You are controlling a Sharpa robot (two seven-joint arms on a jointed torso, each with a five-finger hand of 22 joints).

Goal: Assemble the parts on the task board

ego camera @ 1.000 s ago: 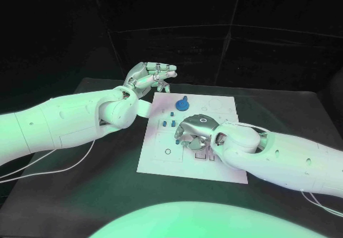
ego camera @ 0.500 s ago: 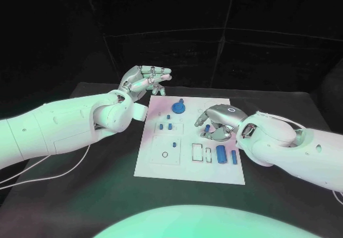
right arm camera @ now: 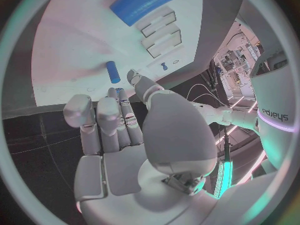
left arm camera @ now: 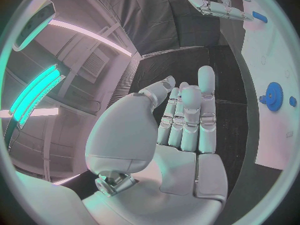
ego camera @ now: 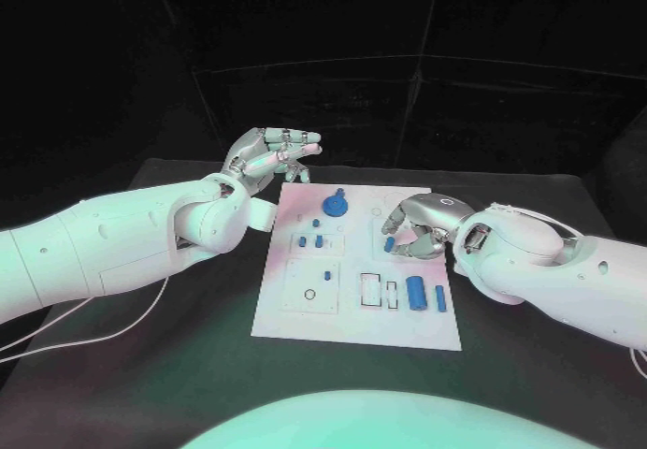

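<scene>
The white task board [ego camera: 353, 313] lies mid-table. On it are a blue gear [ego camera: 336, 199] [left arm camera: 274, 96], small blue pegs [ego camera: 310, 240], a single peg [ego camera: 329, 276] [right arm camera: 112, 71] and a blue cylinder [ego camera: 418, 292] [right arm camera: 142, 2] beside a blue bar [ego camera: 439, 297]. My right hand [ego camera: 415, 224] [left arm camera: 212, 2] hovers over the board's far right part and holds nothing, a small blue part [ego camera: 390, 245] [left arm camera: 259, 18] just below its fingertips. My left hand [ego camera: 277, 152] [left arm camera: 184, 120] hangs above the board's far left corner, fingers curled in, with nothing in it.
Empty rectangular slots [ego camera: 372, 288] sit left of the cylinder, and a black ring [ego camera: 310, 293] marks the board's near left. White cables [ego camera: 94, 327] trail over the black table [ego camera: 162, 374] on my left side.
My right hand has risen from the board's middle and moved toward the far right, to a small blue part, uncovering the slots, cylinder and bar. The left hand has hardly moved.
</scene>
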